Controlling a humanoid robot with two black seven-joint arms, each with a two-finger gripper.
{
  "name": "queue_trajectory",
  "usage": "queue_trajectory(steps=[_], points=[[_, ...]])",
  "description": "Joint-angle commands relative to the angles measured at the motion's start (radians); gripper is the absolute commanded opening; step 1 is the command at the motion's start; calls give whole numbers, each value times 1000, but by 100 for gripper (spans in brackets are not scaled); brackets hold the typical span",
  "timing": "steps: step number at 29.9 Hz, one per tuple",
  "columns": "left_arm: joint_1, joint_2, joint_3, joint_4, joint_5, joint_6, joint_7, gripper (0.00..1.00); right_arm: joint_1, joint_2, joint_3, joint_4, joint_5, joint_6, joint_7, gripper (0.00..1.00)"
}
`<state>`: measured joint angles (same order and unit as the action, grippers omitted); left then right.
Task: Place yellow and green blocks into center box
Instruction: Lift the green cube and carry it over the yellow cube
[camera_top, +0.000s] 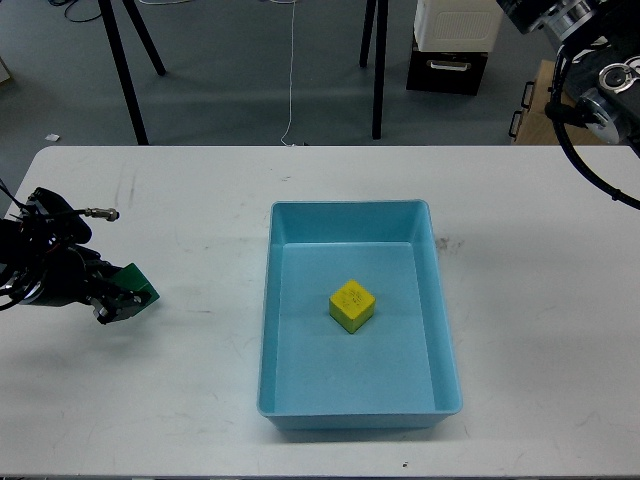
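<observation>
Tray (446, 330) smooth glossy plastic; yellow block (352, 305) matt; table (200, 400) matt white, scuffed.

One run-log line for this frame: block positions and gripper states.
yellow block: inside blue tray | green block: in left gripper, left of tray | right gripper: not in view

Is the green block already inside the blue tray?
Out: the green block sits at the left tool, left of the tray.
</observation>
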<state>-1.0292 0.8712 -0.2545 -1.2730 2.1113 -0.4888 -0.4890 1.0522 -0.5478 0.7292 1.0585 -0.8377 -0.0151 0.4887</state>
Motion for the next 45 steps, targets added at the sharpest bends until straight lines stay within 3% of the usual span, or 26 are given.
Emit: queue_trajectory(steps=[1,5,12,23,31,45], points=[[-87,-8,3,-51,-11,0,0,16,-21,-49,1,0,63,1,0,98],[-176,-89,3,-135,-11,0,0,16,-27,-64,1,0,69,0,0,98],[-230,-323,9,-146,-7,0,0,16,-26,-69,1,-2,69,0,0,98],[-227,-600,139,-5,26,0,0,18,-27,-67,6,-5,69,-17,0,98],[-219,-678,185,138,61,0,0,19,-29,-52,6,-8,71,-17,0,98],[-215,-690,225,172,58,0,0,28,-27,-52,6,-8,74,-17,0,98]])
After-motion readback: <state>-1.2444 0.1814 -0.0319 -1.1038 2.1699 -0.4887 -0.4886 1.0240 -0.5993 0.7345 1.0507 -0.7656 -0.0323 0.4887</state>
